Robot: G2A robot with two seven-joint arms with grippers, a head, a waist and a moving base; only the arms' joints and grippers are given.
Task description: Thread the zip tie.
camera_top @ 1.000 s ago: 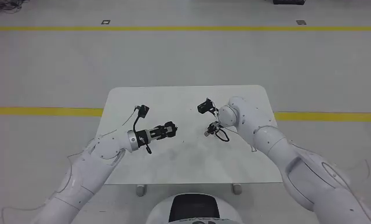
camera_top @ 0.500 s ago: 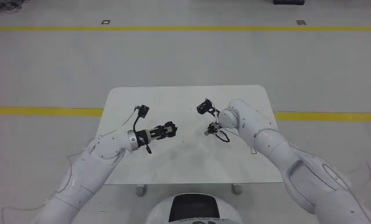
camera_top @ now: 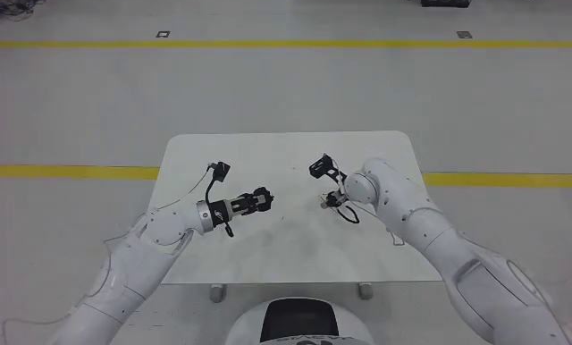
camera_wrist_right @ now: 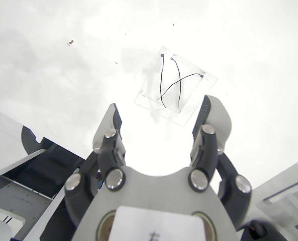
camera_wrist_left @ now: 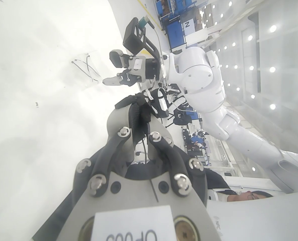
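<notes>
— Over the table (camera_top: 232, 157), what was recorded of the tools?

— The right gripper (camera_wrist_right: 161, 106) was found spread wide and empty, poised above a clear tray (camera_wrist_right: 197, 94) in which three black zip ties (camera_wrist_right: 179, 79) were laid, crossing one another. The left gripper (camera_wrist_left: 136, 109) was held over the table's left half, well apart from the tray, its fingers pressed together; whether anything was pinched between them could not be told.

— How was the step in hand judged?

— A pick of one tie was judged to be pending. It was advised that a head end clear of the crossings be taken, leaving the tail free for threading, and that the jaws be lowered squarely so the thin strap is not pressed flat nor its neighbours dragged along.

— What was supplied by one view and not by another?

— The count and crossing of the ties were supplied by the right wrist view. The right gripper's clearance above the table, seen side-on, was supplied by the left wrist view. From above, the spacing of the two arms was given; the clear tray could not be made out.
</notes>
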